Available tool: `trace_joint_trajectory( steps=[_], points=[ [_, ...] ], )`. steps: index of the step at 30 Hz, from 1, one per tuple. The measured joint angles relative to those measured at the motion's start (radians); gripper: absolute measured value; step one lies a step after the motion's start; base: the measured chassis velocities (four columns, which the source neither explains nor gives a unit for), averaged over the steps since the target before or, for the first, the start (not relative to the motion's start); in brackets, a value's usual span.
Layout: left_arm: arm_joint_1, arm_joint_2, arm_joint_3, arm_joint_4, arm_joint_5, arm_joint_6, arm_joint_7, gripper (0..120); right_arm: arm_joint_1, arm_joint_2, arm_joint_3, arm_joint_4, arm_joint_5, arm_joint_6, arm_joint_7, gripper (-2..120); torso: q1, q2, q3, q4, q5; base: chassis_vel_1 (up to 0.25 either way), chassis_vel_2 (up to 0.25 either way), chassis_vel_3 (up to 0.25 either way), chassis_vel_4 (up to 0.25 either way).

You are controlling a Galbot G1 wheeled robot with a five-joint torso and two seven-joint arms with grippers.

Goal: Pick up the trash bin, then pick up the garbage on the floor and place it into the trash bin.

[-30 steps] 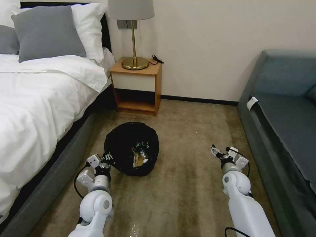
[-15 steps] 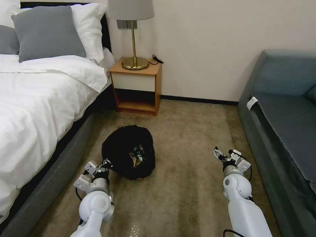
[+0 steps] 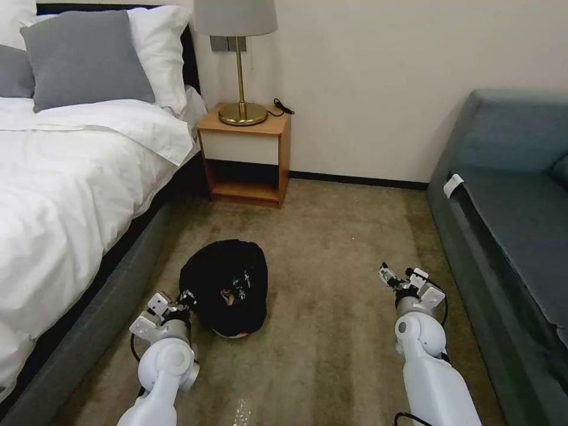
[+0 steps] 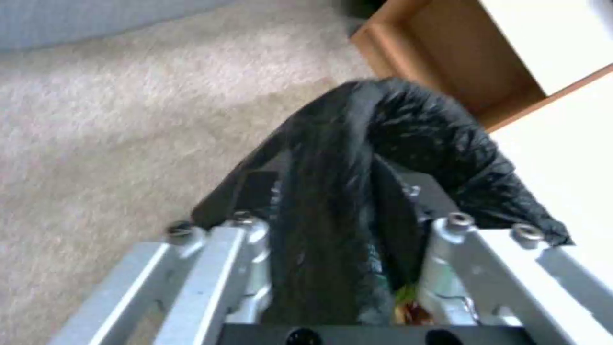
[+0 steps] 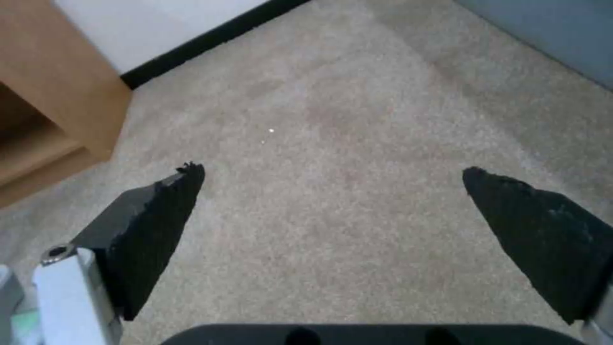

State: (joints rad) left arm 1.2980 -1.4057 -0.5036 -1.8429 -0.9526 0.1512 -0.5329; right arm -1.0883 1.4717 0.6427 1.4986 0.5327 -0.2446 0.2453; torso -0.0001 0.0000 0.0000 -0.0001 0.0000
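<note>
The left gripper is opening at the left rim of the trash bin, its fingers parting around a fold of the black liner. The bin is sitting low over the carpet at the robot's left front, tilting toward the head camera so its mouth is facing up and back; a white-and-red edge of its base is showing at the bottom. Whether the base is touching the carpet cannot be told. Inside the mouth, garbage is lying against the liner as small glints; the separate pieces are too small to tell apart. The bed frame is running just beside the left arm, leaving a narrow strip of floor on that side. The nightstand is standing against the wall beyond the bin, well apart from it, with a lamp on top. The right gripper is hovering over bare carpet with its fingers spread wide and nothing between them. The sofa edge is lying near the right arm. Between the two arms an open lane of carpet is reaching to the baseboard.
</note>
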Motion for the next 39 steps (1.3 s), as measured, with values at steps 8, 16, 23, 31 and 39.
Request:
trace_joint_trajectory(
  steps=[8, 16, 23, 31, 39],
  points=[
    [0.019, 0.020, -0.001, -0.017, 0.152, -0.001, 0.022, 68, -0.021, 0.003, 0.010, 0.020, -0.007, 0.005, 0.000, 100, 0.000, 0.000, 0.000, 0.0000, -0.0001, 0.000, 0.000, 0.000, 0.000],
    [0.092, 0.063, -0.001, -0.029, 0.561, -0.141, 0.167, 97, -0.047, 0.003, 0.013, 0.061, -0.012, 0.026, -0.006, 100, 0.000, 0.000, 0.000, 0.0002, 0.0000, 0.000, 0.000, 0.000, 0.000],
    [0.123, 0.076, 0.034, -0.063, 0.865, -0.272, 0.326, 100, -0.080, 0.008, 0.011, 0.095, -0.020, 0.060, -0.022, 100, 0.000, 0.000, 0.000, 0.0001, 0.0000, 0.000, 0.000, 0.000, 0.000],
    [0.073, 0.057, 0.117, -0.052, 0.973, -0.298, 0.363, 100, -0.122, 0.035, -0.001, 0.156, -0.021, 0.076, -0.039, 100, 0.000, 0.000, 0.000, 0.0000, -0.0001, 0.000, 0.000, 0.000, 0.000],
    [0.031, 0.039, 0.166, 0.004, 0.989, -0.298, 0.359, 100, -0.146, 0.065, -0.007, 0.183, -0.022, 0.090, -0.055, 100, 0.000, 0.000, 0.000, 0.0000, 0.0000, 0.000, 0.000, 0.000, 0.000]
  ],
)
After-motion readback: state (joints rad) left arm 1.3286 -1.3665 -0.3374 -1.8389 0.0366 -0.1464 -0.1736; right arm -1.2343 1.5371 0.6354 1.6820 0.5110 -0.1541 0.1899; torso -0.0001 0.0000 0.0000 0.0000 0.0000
